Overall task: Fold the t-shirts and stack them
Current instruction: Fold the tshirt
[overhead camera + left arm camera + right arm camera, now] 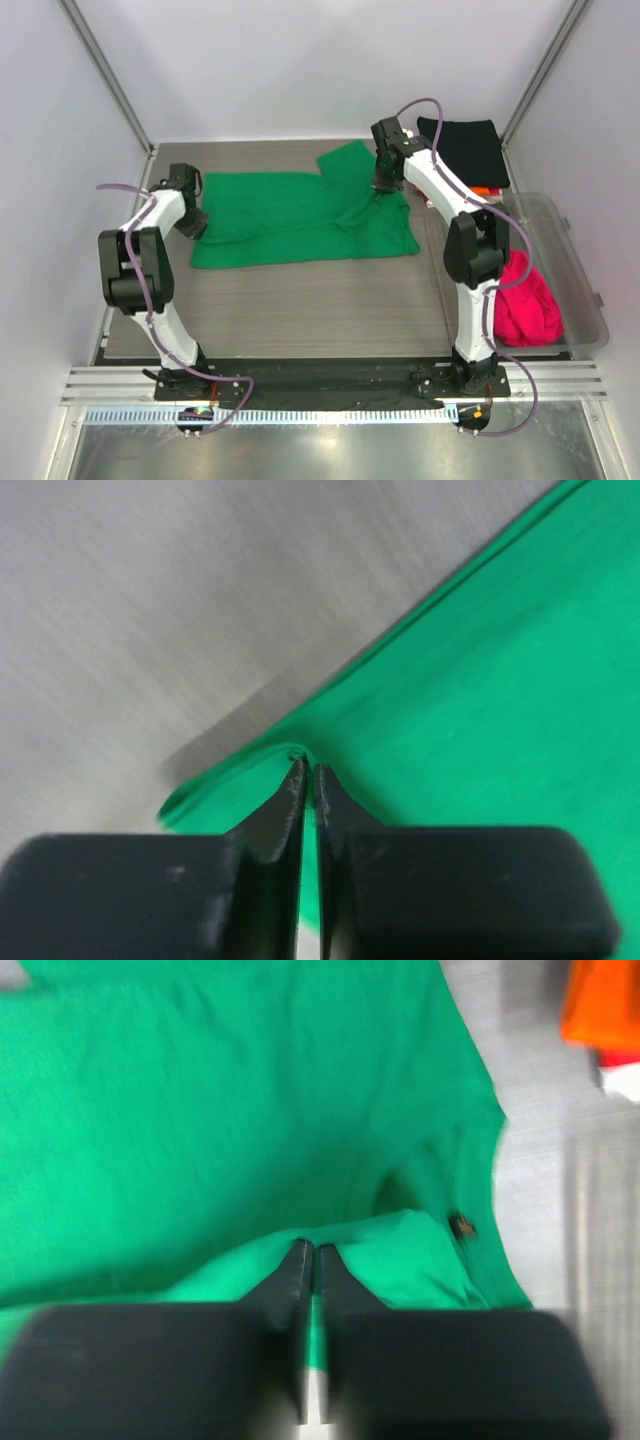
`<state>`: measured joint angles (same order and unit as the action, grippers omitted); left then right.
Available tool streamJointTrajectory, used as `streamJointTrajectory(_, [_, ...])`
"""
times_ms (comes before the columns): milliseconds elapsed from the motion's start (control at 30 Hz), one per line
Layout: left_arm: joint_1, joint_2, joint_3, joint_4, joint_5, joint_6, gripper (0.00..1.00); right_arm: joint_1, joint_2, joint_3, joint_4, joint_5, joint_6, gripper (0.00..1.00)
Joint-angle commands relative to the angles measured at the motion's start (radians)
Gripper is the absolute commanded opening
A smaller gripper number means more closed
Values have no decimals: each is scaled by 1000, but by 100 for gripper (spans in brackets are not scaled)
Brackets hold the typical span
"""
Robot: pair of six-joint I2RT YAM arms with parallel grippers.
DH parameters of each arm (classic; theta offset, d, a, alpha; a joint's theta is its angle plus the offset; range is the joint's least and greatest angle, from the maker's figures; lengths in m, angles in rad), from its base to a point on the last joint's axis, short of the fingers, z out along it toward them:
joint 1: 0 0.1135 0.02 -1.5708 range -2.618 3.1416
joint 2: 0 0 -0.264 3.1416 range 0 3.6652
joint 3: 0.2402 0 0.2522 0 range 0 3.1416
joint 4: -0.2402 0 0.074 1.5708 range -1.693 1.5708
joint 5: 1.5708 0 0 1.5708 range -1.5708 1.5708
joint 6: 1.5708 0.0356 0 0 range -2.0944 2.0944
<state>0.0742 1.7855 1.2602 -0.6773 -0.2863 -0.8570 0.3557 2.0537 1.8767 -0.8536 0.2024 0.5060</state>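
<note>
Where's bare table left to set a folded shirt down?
Widest free patch: the table strip between the arm bases and the green shirt. A narrower bare strip runs behind that shirt at back left, up to the wall. Crowded on the right: black shirt, bin holding a pink shirt, and the right arm in front of them.

Open table (320,300) in front of green t-shirt (280,220); clear bin (578,250), black t-shirt (465,150) block right side.

lab cell: white panels (300,60), aluminium rails (330,382)
</note>
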Motion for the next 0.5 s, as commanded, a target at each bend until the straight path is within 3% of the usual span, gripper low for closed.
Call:
streamJointTrajectory(0, [28, 83, 125, -28, 53, 35, 13, -33, 95, 143, -1, -9, -4, 23])
streamJointTrajectory(33, [36, 98, 149, -37, 79, 47, 23, -40, 136, 194, -21, -18, -9, 45])
streamJointTrajectory(67, [41, 100, 187, -54, 111, 53, 47, -43, 173, 320, -89, -17, -11, 60])
streamJointTrajectory(100, [47, 80, 195, -73, 116, 58, 60, -47, 234, 382, -125, -17, -17, 71])
streamJointTrajectory(167, [45, 36, 186, -76, 111, 72, 81, -49, 243, 461, -189, 9, -29, 76])
streamJointTrajectory(233, [48, -47, 165, -84, 99, 81, 86, -49, 154, 396, -177, 8, -24, 77])
streamJointTrajectory(333, [52, -165, 31, -76, 90, 79, 87, -49, -73, -10, -14, -35, 5, 77])
streamJointTrajectory(467, [61, -307, -171, -5, 117, 58, 84, -49, -311, -393, 119, -83, 48, 74])
